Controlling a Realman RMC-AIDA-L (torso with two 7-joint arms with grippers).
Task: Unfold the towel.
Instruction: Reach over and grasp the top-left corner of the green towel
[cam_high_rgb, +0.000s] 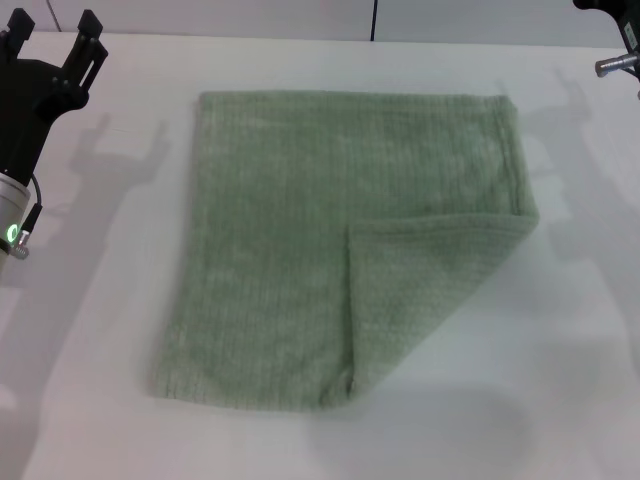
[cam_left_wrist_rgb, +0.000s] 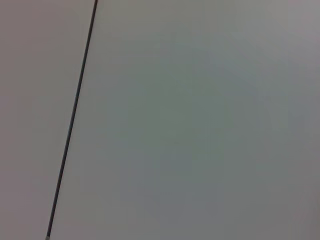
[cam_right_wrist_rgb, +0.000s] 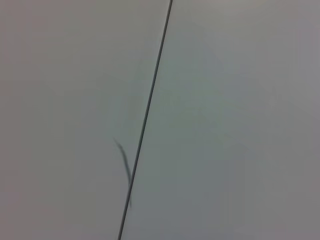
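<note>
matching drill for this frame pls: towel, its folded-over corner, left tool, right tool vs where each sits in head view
Column 1:
1. towel
2. folded-over corner flap
3. left tool
4. right tool

Column 2:
A. far right corner, mostly out of frame
B. middle of the white table, lying flat
C. far left corner, off the cloth
D. near right part of the cloth, lying on top of it

Pairs: 1-B, 2-D, 3-C, 4-A
</note>
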